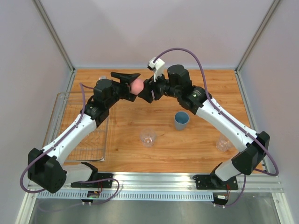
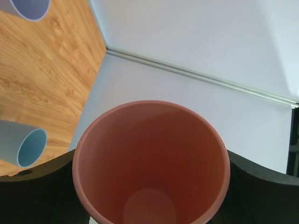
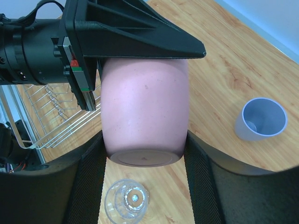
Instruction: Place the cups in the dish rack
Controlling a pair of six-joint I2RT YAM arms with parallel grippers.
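The pink cup (image 1: 136,85) hangs on its side in the air above the back of the table, between both grippers. My left gripper (image 1: 132,83) is shut on its rim end; the left wrist view looks into its mouth (image 2: 152,163) between the fingers. My right gripper (image 1: 141,88) is shut on its base end (image 3: 144,116). The blue cup (image 1: 181,120) stands upright mid-table and also shows in the left wrist view (image 2: 30,148). Two clear cups (image 1: 147,137) (image 1: 223,142) stand nearer the front. A lavender cup (image 3: 260,119) stands behind. The wire dish rack (image 1: 86,149) lies at the left.
The rack's wire prongs (image 3: 51,126) show to the left of the held cup in the right wrist view. One clear cup (image 3: 126,200) stands nearer the front than my right gripper. White walls close in the table at the back and both sides.
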